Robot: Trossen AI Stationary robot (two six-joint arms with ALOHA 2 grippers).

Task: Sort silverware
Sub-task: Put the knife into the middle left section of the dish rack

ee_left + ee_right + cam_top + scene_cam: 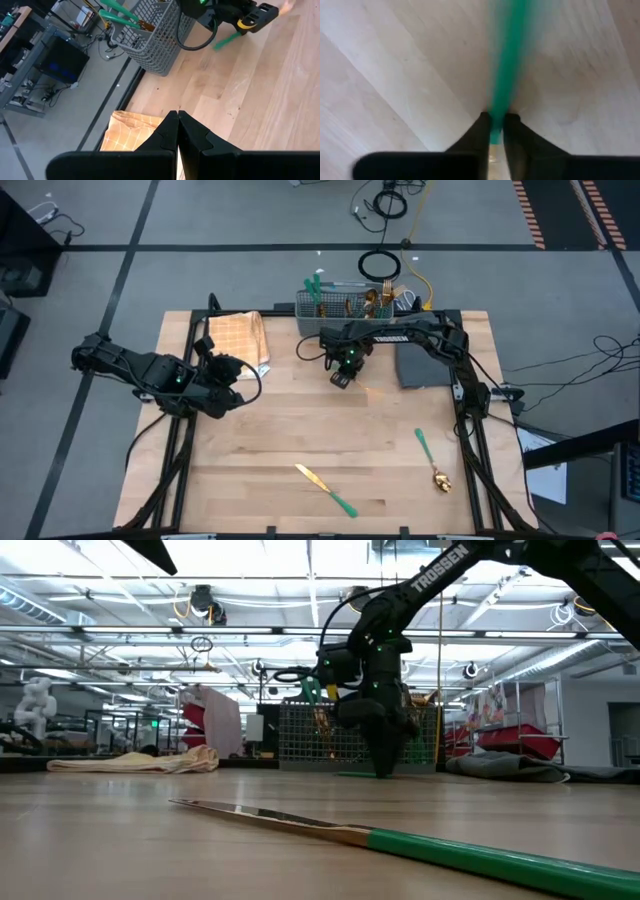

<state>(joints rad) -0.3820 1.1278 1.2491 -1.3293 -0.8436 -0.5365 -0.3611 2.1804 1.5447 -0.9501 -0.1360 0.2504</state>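
My right gripper (341, 378) points down at the table in front of the grey slotted basket (350, 302) and is shut on a piece of silverware with a teal handle (507, 60). I cannot tell whether it is a fork, spoon or knife. A gold knife (325, 490) and a gold spoon (432, 460), both teal-handled, lie flat near the table's front edge. More silverware stands in the basket. My left gripper (225, 380) hangs shut over the left side, beside the tan checked cloth (238, 338), touching nothing. My right gripper pinches the teal handle (496, 117) between its two fingers, coming from above and pointing down. The fingers lie across the handle, and a little gold shows between them farther back. The handle's free end (226, 41) sticks out along the tabletop.
A dark grey mat (425, 365) lies at the table's right, under the right arm. The cloth lies heaped at the far left. In the low view the knife (300, 825) fills the foreground. Bare wood spreads across the table's middle.
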